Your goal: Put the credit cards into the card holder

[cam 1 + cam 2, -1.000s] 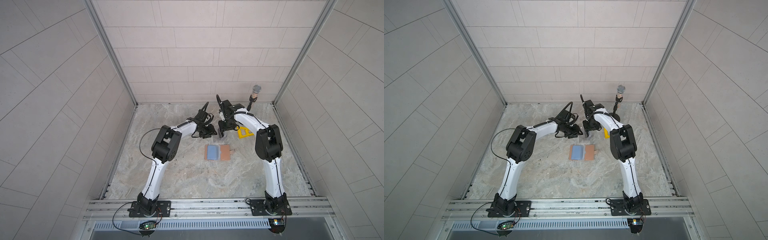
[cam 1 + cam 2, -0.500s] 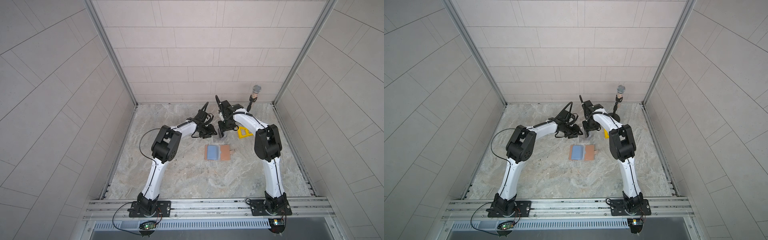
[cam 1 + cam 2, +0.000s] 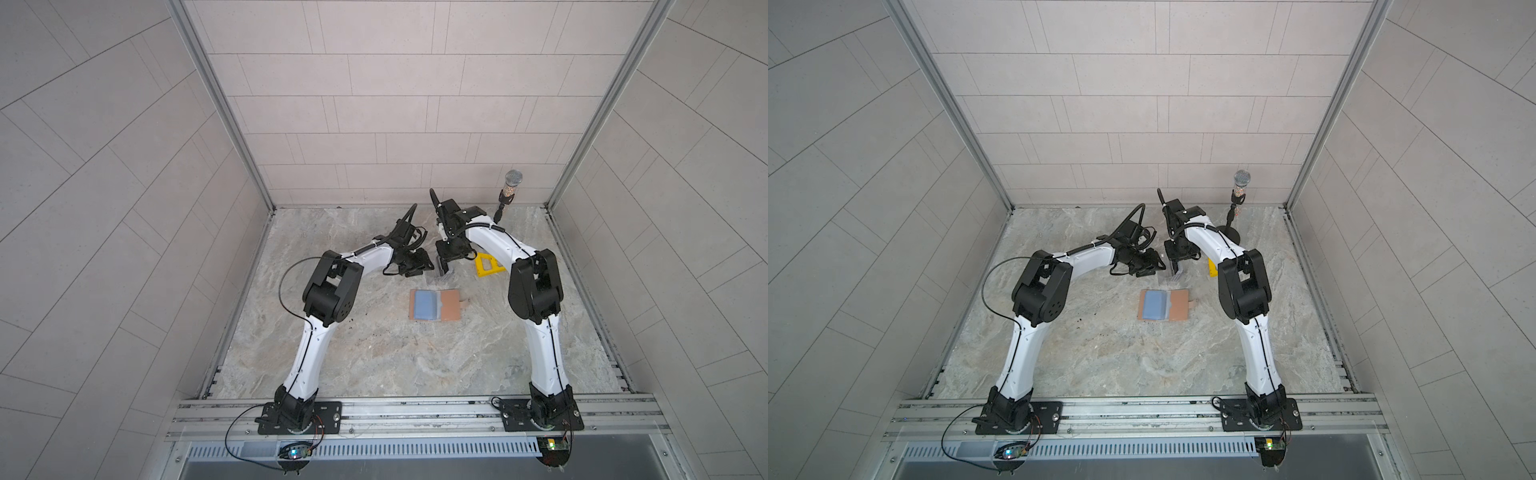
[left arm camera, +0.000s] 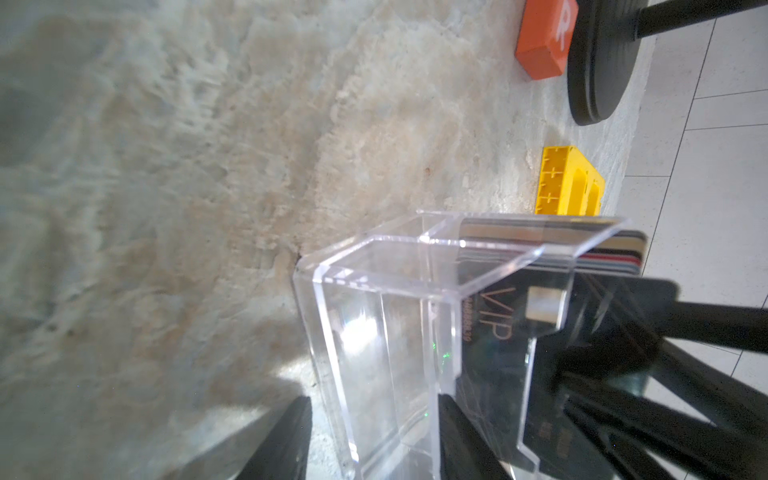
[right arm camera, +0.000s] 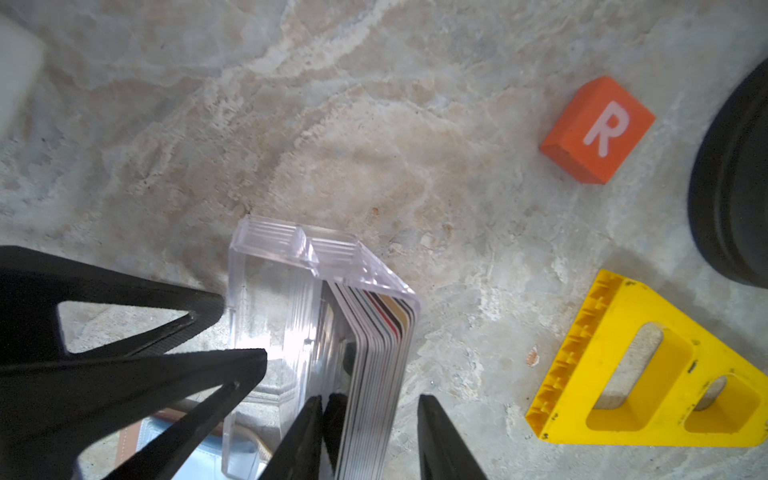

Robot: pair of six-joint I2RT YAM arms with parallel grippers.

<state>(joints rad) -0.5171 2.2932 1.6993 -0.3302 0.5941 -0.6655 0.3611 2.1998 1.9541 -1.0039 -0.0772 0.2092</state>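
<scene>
The credit cards (image 5: 374,332) stand as a stack in a clear acrylic stand (image 5: 270,291), a black VIP card (image 4: 494,328) at the front. My right gripper (image 5: 370,399) reaches down over the stack with one finger on each side. Its jaws are open, and a gap is left between the outer finger and the cards. My left gripper (image 4: 374,399) is shut on the front part of the clear stand (image 4: 374,291). The card holder (image 3: 435,304) (image 3: 1163,304) lies open on the table, tan outside and blue inside, just in front of the stand.
An orange block marked R (image 5: 598,129) and a yellow triangular piece (image 5: 648,365) (image 3: 488,266) lie to the right of the stand. Behind them a microphone stand (image 3: 509,195) rises from a round black base (image 5: 731,174). The back wall is close.
The right gripper's jaws have narrowed around the card stack. Both arms have stayed nearly where they were, and the left gripper keeps its hold.
</scene>
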